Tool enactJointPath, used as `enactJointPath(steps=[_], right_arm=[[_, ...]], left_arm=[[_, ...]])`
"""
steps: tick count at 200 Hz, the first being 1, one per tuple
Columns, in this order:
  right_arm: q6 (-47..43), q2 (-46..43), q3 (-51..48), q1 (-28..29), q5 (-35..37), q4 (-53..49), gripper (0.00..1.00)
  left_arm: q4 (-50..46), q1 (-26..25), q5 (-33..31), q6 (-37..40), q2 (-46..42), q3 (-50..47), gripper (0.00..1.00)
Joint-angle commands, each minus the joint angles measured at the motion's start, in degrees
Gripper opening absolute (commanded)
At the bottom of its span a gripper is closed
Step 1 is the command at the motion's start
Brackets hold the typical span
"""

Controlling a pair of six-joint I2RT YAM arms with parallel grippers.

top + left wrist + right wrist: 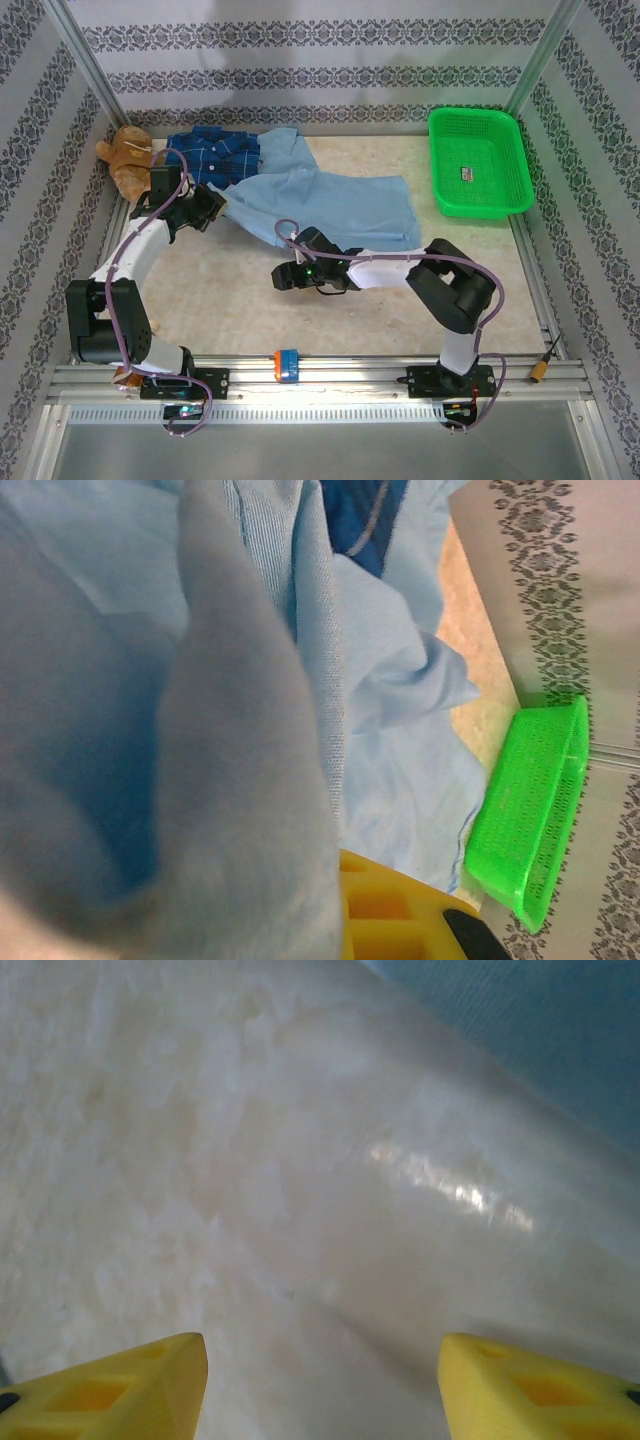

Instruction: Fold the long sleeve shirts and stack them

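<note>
Two shirts lay toward the far left of the pale speckled table [230, 300]; the left gripper [212, 205] had its yellow fingers [385, 915] pressed together on a bunched fold of the light blue shirt [320, 200], a plain collared cloth garment that spread rightward from those fingers across the middle of the table; in the left wrist view that fold hung blurred over the fingers. Just beyond the left fingers sat the dark blue plaid shirt [215, 152], folded cloth crossed by thin white lines, touching the light blue shirt; to the left of the fingers lay a brown plush teddy bear [125, 160]. The right gripper [322, 1380] hung over bare table with its two yellow fingertips well apart; the light blue shirt's edge lay just beyond them. Well to the right of both grippers stood a bright green plastic mesh basket [490, 140]; a small red-and-white label [467, 173] lay on its floor, its writing too small to read.
</note>
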Motion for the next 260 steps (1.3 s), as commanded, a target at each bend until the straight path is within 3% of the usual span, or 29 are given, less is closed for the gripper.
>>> enactJointPath(steps=[1,114,196,234,260], right_arm=[[-1.2,2.6,1.4,1.3,5.6,10.3,0.63],[8.0,16.0,20.3,1.1,21.1,-0.6,0.62],[19.7,22.7,35.7,-0.1,30.7,-17.9,0.58],[21.4,27.2,44.0,-0.1,29.1,-20.6,0.57],[22.1,29.8,48.4,-0.2,29.7,-28.7,0.49]], left_arm=[[2.6,-0.8,1.6,-1.4,-1.8,2.4,0.07],[5.0,-1.7,1.5,-1.4,2.6,6.4,0.07],[5.4,-1.7,2.3,-0.4,3.4,4.8,0.07],[5.2,-1.7,2.7,0.2,3.5,4.1,0.07],[4.7,-1.7,2.7,1.1,3.1,3.3,0.07]])
